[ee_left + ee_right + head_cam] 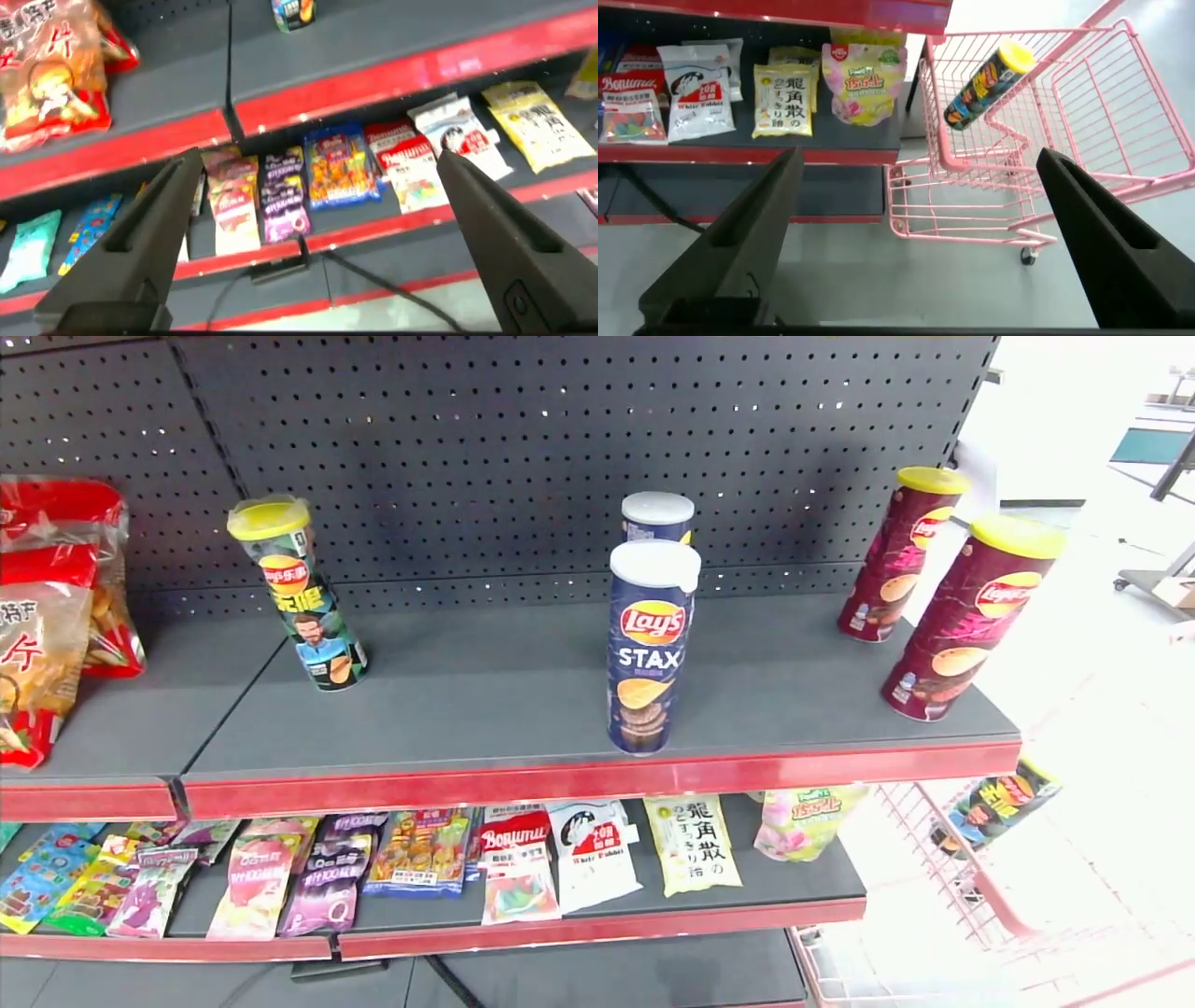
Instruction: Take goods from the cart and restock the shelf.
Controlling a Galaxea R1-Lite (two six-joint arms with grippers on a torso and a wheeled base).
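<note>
The upper shelf [560,709] carries a green chip can [299,597] at the left, two blue cans [651,649] in the middle, one behind the other, and two maroon cans [971,621] at the right end. A pink wire cart [934,859] stands right of the shelf unit, with one dark yellow-lidded can [994,807] lying in it. In the right wrist view that can [990,84] rests tilted in the cart's upper basket [1148,112]. My right gripper [920,154] is open and empty, short of the cart. My left gripper [320,161] is open and empty, facing the lower shelf.
Red snack bags [47,607] fill the upper shelf's left section. A row of small snack packets [420,859] lies along the lower shelf [392,233]. A dark cable [374,280] runs beneath it. Bare shelf space lies between the cans.
</note>
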